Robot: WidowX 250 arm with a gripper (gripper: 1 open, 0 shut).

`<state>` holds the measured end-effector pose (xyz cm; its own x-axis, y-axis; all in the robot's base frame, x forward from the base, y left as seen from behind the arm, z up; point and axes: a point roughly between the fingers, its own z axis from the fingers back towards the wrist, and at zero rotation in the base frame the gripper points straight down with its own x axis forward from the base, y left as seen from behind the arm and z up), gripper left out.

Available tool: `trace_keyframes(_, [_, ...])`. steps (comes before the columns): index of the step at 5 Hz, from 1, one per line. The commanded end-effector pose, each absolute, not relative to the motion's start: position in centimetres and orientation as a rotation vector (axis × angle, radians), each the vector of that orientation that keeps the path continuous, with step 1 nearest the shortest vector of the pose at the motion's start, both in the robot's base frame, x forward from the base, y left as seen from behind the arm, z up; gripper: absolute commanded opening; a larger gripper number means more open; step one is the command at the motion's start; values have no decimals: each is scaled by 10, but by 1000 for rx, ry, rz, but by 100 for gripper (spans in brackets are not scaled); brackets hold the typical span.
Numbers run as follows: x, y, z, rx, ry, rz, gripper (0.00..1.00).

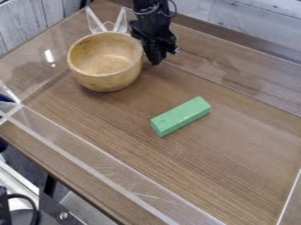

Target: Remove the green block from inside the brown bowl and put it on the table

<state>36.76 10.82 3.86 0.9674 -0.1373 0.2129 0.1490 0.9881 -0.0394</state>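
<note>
robot arm point(150, 18) cut off by the top edge, fingers point(154, 56) too dark and small to be told apart, tabletop point(212, 176) cropped at the right

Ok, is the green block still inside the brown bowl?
No, the green block lies on the bare wood of the table, apart from the brown bowl.

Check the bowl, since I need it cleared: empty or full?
Empty: the bowl shows bare wood inside, nothing in it.
</note>
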Motion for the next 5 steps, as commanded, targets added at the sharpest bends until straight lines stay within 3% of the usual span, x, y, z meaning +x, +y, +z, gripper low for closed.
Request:
trace_keyframes(1, [376,109,62,-25,-293,-183,0])
trace_keyframes(3, [373,104,43,-29,-248,-161,0])
trace_keyframes(5, [368,110,35,-72,-230,-178,0])
